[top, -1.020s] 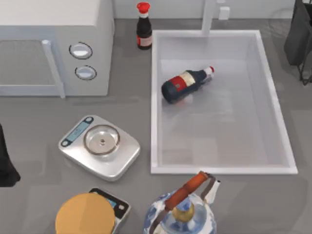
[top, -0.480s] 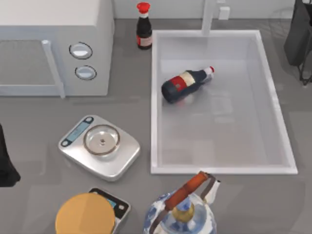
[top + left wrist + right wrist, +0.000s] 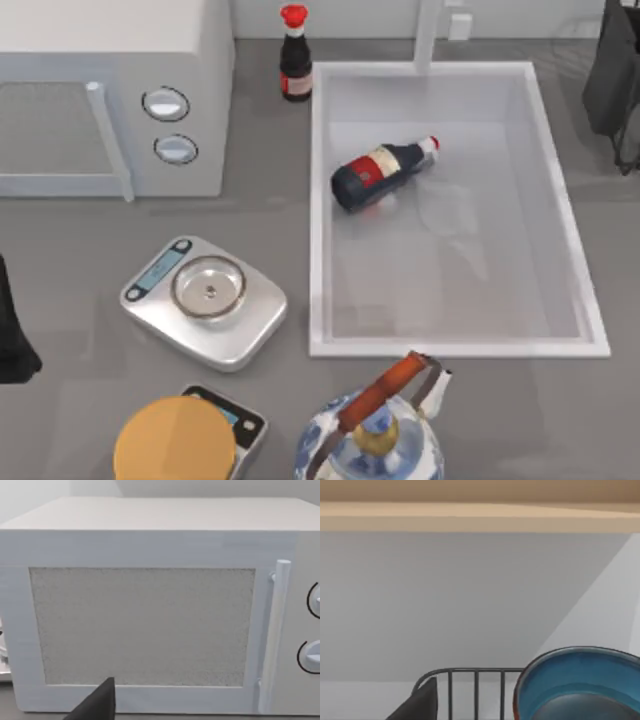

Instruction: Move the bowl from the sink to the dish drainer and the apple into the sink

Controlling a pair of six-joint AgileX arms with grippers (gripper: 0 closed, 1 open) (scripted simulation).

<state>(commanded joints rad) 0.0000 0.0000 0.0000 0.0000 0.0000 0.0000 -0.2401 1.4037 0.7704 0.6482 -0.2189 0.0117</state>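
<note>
Nothing has shifted around the sink: a dark bottle lies inside. Beyond it, the blue bowl sits beside the dish drainer bars. Tool grip: cannot tell.

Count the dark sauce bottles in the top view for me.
2. One dark bottle stands upright just outside the sink's far left corner; the other bottle lies on its side inside the sink.

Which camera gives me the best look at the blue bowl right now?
The right wrist view: the bowl sits large there, its reddish rim and blue inside plain beside the dish drainer bars. The top view looks down on the sink; the left wrist view faces the microwave.
</note>
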